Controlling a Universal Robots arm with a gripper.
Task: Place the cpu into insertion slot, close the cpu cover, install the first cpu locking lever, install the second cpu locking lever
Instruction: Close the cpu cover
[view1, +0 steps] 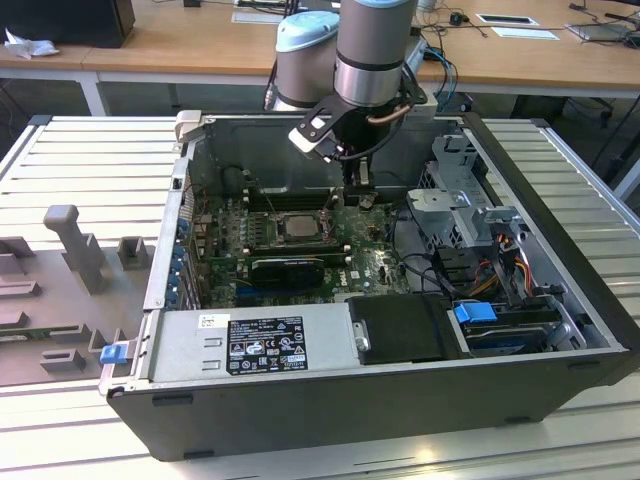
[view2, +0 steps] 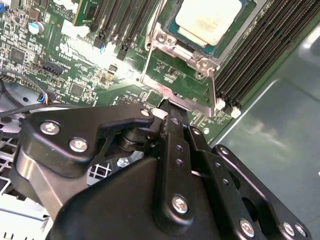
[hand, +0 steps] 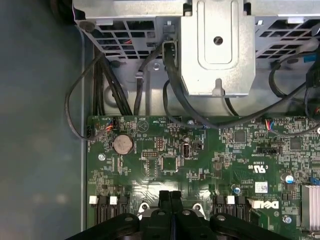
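Tool (view2: 169, 107) pinched narrow, its two fingers pressed together with nothing seen between them. Its tip is at, and seemingly touching, the bright metal tab on the edge of the cpu cover (view2: 181, 56). That edge faces the drive cage (view1: 460, 200) side of the circuit board (hand: 200, 150), inside the open computer case (view1: 400, 400) on the bench (view1: 90, 170). One cpu (view2: 209, 19) lies seated in the one insertion slot (view1: 266, 229), near the board's middle, and the one cover stands raised open beside it. My reading: placing is done, and closing the cover or working a lever is in hand. That calls for a firm, straight press that does not slide off the tab. Levers I cannot count.
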